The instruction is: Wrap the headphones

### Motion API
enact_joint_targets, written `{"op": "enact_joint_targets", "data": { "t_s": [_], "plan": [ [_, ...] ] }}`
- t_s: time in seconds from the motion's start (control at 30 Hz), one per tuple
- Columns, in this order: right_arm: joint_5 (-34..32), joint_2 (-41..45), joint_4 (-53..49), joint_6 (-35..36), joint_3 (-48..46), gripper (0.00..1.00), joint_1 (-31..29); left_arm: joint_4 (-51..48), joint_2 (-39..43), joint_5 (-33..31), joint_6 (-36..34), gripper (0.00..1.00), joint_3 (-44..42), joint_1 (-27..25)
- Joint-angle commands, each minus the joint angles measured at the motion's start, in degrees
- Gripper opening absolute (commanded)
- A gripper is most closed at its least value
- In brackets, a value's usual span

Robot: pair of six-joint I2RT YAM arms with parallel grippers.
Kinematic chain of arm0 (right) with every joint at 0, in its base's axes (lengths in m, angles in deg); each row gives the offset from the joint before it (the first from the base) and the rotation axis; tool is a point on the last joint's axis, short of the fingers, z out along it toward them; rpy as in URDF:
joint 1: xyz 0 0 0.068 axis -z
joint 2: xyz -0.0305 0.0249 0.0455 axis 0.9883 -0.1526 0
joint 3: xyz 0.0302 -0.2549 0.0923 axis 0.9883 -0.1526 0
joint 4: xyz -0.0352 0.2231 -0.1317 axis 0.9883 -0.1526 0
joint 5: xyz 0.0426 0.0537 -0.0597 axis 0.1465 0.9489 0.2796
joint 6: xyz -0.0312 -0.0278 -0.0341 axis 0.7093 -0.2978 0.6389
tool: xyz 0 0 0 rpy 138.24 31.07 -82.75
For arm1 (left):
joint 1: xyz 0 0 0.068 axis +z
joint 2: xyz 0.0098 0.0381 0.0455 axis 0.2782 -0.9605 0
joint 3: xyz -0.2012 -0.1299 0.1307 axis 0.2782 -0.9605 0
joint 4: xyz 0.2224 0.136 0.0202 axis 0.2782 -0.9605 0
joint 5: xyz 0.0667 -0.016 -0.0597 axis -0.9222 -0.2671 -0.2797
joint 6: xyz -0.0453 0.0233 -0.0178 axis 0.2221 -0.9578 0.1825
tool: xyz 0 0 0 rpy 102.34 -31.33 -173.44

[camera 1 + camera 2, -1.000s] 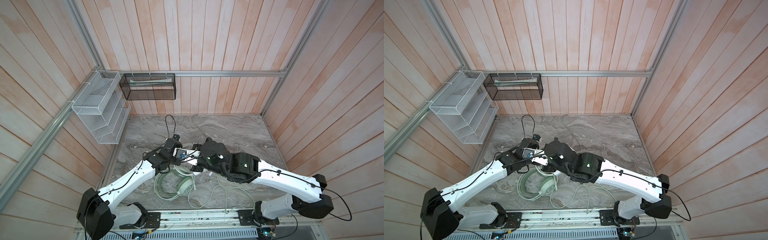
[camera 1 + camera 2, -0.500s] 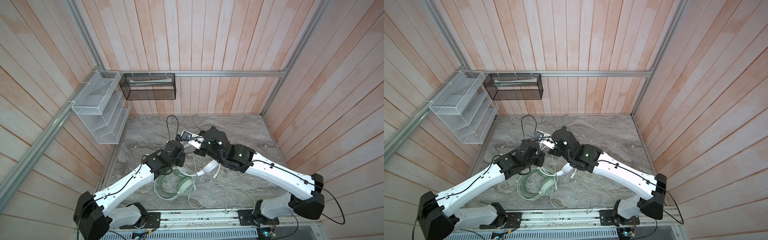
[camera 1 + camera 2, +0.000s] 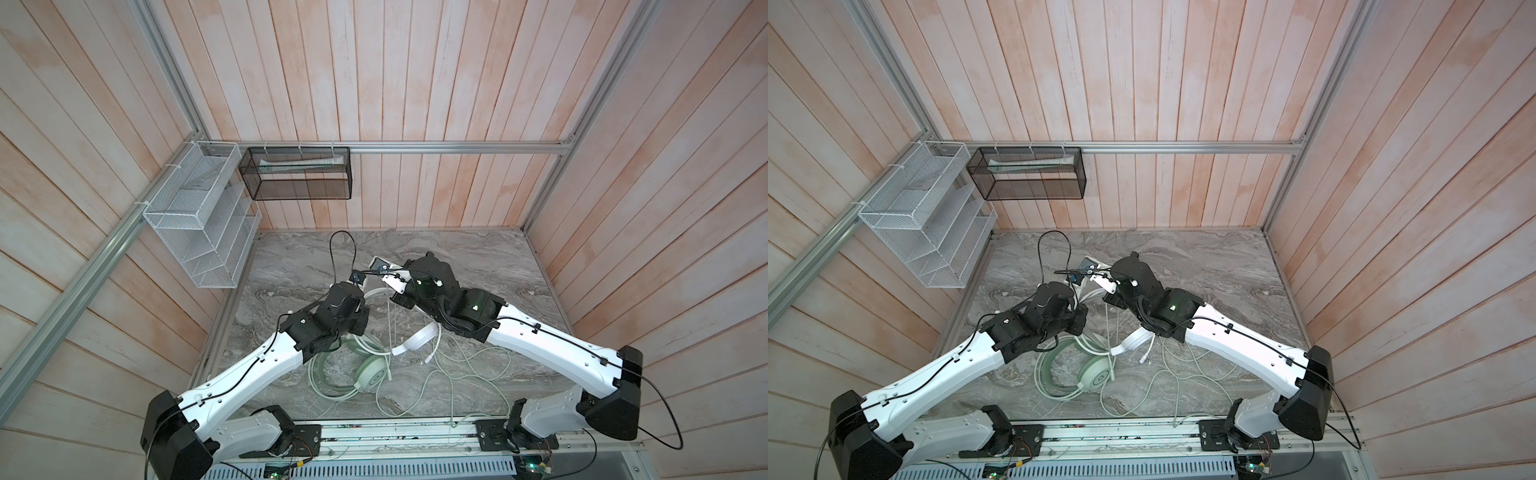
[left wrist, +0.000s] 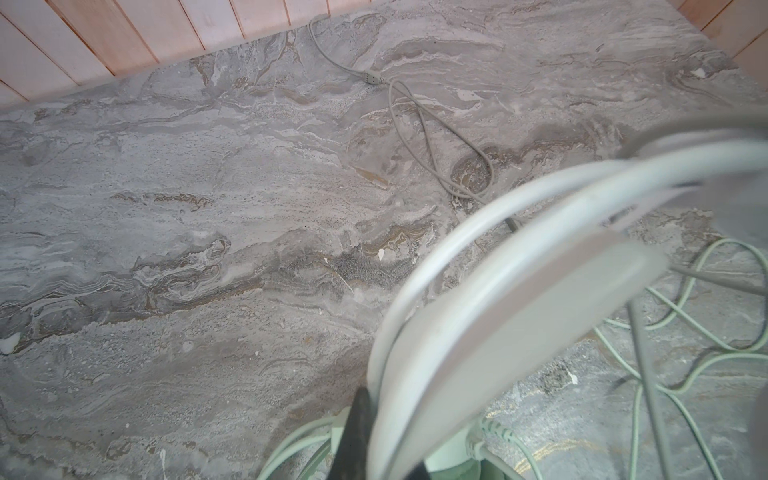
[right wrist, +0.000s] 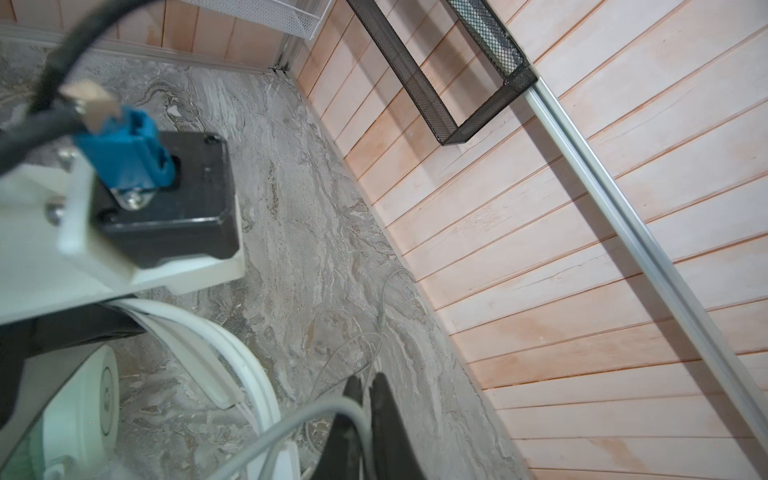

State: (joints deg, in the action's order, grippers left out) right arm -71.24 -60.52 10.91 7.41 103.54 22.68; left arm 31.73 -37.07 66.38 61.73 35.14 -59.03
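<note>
The white headphones (image 3: 415, 343) hang over the marble table, their band (image 4: 519, 291) filling the left wrist view. My left gripper (image 4: 386, 449) is shut on that band; in both top views it (image 3: 365, 299) sits under its own wrist. My right gripper (image 5: 365, 384) is shut on the white set's thin cable (image 5: 291, 419), which drops straight from it (image 3: 392, 291) to the table (image 3: 390, 332). The white earcup (image 5: 83, 395) shows close by. The mint green headphones (image 3: 372, 372) lie flat below the left arm (image 3: 1096, 376), with their cord looped around them.
Loose cable loops (image 3: 457, 374) spread over the front right of the table. More thin cable with a small splitter (image 4: 370, 77) lies toward the back wall. A white wire shelf (image 3: 199, 232) and a black mesh basket (image 3: 299, 174) hang on the wood walls.
The right gripper has moved toward the back of the table. It has drawn the cable up and away, so it now hangs straight. The white band has stayed about where it was, with the left one.
</note>
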Motion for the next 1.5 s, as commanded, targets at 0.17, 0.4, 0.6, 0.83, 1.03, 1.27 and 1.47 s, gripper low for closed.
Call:
{"op": "enact_joint_targets", "data": {
  "t_s": [0.17,0.4,0.6,0.83,1.03,1.27,1.47],
  "plan": [
    [6.6,3.8,-4.6,-3.8,4.7,0.0,-1.6,-0.8,1.4,-4.0,-0.8,0.0,-0.3,-0.6],
    [9.4,4.7,-15.4,-7.2,7.2,0.0,-7.7,-0.8,1.3,-5.8,-0.4,0.0,-0.5,-0.6],
    [11.0,6.0,-21.0,-10.0,6.8,0.0,-8.9,-0.4,2.4,-6.1,-0.7,0.0,-1.1,-0.6],
    [13.2,5.0,-30.0,-12.7,11.6,0.0,-9.7,-0.4,2.5,-6.6,-0.8,0.0,-1.4,-0.6],
    [16.9,3.7,-34.4,-14.9,13.4,0.0,-11.0,0.0,3.2,-7.0,-0.7,0.0,-1.8,-0.6],
    [12.3,-0.4,-39.4,-17.6,18.3,0.0,-13.4,0.0,2.8,-8.0,-0.7,0.0,-1.9,-0.6],
    [10.4,3.3,-36.6,-21.6,13.5,0.0,-14.3,0.0,5.5,-11.9,0.7,0.0,-1.0,-0.6]
  ]
}}
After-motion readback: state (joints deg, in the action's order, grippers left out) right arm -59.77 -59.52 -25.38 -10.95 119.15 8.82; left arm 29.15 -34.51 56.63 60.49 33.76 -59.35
